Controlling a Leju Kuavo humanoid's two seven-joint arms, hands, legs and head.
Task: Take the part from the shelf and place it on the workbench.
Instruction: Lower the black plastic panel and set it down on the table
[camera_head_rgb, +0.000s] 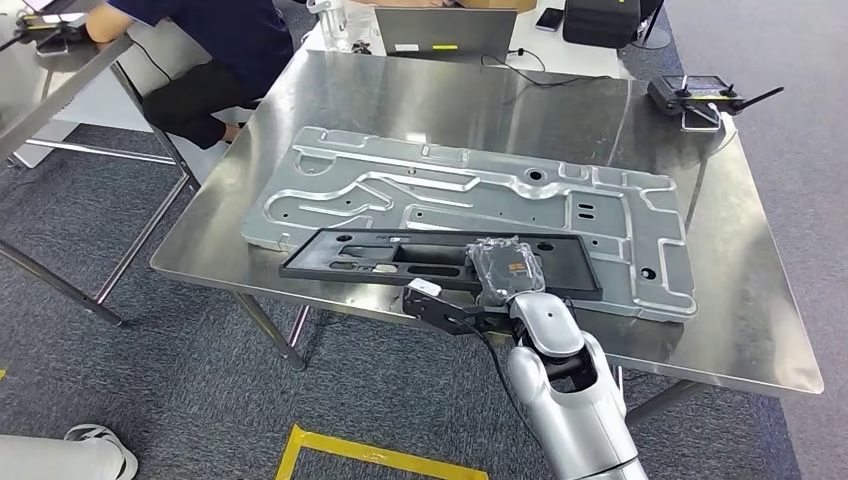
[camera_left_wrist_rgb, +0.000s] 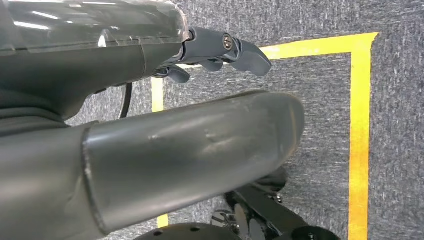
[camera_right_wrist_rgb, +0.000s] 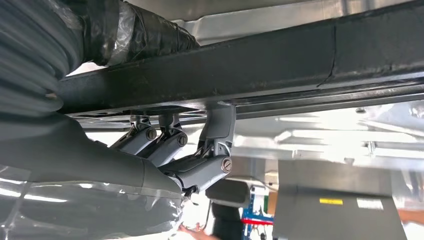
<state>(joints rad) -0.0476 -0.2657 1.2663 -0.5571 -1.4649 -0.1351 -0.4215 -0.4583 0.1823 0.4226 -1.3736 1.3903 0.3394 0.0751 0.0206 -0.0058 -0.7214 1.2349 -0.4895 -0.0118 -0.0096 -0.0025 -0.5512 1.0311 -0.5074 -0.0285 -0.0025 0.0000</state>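
- Head view: right hand (camera_head_rgb: 497, 268) gripping black part (camera_head_rgb: 380, 257), which is held above the grey plate (camera_head_rgb: 620, 215) at the workbench (camera_head_rgb: 760, 330) front edge.
- Right wrist view: fingers (camera_right_wrist_rgb: 217, 127) wrapping the part's edge.
- Left hand (camera_left_wrist_rgb: 220, 50) hanging over the floor, fingers loosely curled, holding nothing.
- Placing is not done yet; lowering and releasing are left.

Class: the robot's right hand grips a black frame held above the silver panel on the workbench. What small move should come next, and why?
Probably lowering: the black frame is still held above the silver panel atop the workbench, while the right hand grips its near edge. Setting it down, then opening the fingers and easing back should finish the placing.
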